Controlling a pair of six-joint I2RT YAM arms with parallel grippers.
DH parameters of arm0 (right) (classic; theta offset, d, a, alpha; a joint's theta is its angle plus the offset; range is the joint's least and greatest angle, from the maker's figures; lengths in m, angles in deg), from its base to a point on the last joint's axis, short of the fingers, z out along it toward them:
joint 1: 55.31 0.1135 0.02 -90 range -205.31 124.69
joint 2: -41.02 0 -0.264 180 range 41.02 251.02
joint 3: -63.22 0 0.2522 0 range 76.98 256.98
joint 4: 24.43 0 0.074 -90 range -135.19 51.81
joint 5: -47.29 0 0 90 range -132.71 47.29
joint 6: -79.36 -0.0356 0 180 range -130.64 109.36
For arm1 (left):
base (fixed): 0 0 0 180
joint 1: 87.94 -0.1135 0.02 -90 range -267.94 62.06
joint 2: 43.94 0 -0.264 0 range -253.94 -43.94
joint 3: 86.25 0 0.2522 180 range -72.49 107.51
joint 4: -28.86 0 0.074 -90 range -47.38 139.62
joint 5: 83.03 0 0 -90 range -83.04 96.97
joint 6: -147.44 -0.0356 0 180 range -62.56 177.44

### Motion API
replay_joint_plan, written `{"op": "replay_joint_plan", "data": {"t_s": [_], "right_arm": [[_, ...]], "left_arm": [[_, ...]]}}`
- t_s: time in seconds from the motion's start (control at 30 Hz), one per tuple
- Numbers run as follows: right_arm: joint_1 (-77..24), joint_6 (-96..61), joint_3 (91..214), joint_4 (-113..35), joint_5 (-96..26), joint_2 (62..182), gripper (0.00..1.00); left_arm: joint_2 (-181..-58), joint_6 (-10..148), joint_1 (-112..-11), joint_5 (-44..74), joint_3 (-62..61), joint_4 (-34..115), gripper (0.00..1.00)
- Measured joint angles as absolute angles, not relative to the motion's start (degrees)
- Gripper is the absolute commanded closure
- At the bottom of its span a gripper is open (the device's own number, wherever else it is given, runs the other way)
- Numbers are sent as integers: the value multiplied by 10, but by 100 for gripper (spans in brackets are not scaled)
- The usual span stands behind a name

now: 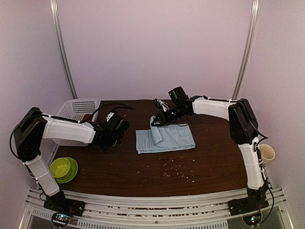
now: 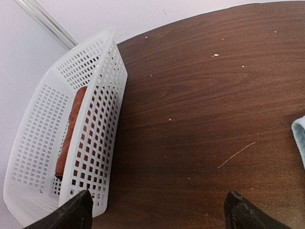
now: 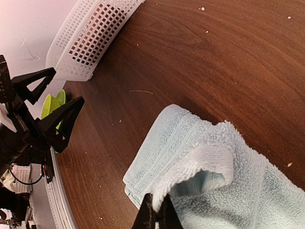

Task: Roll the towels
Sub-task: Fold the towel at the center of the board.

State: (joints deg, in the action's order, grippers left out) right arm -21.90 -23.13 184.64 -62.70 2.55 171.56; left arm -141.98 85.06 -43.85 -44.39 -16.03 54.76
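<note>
The light-blue towel (image 1: 165, 138) lies folded on the middle of the brown table, its far edge curled over. My right gripper (image 1: 159, 121) is shut on that lifted edge; in the right wrist view the fingers (image 3: 156, 215) pinch the towel (image 3: 209, 171) where it curls into a loop. The rust-red towel (image 2: 69, 131) lies rolled inside the white basket (image 2: 97, 119) at the table's left rear. My left gripper (image 1: 107, 143) hovers open over bare table between basket and blue towel, and its fingertips (image 2: 78, 210) show spread wide with nothing between them.
A green bowl on a green plate (image 1: 63, 169) sits at the front left. A pale cup (image 1: 267, 153) stands off the table's right edge. Crumbs (image 1: 174, 169) are scattered on the table in front of the towel.
</note>
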Motion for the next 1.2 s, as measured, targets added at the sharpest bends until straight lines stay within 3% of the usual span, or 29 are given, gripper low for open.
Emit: {"op": "replay_joint_plan", "data": {"t_s": [1.2], "right_arm": [[-199, -234, 1914, -664, 93, 1787, 100]], "left_arm": [[-1450, 853, -436, -442, -147, 548, 2]]}}
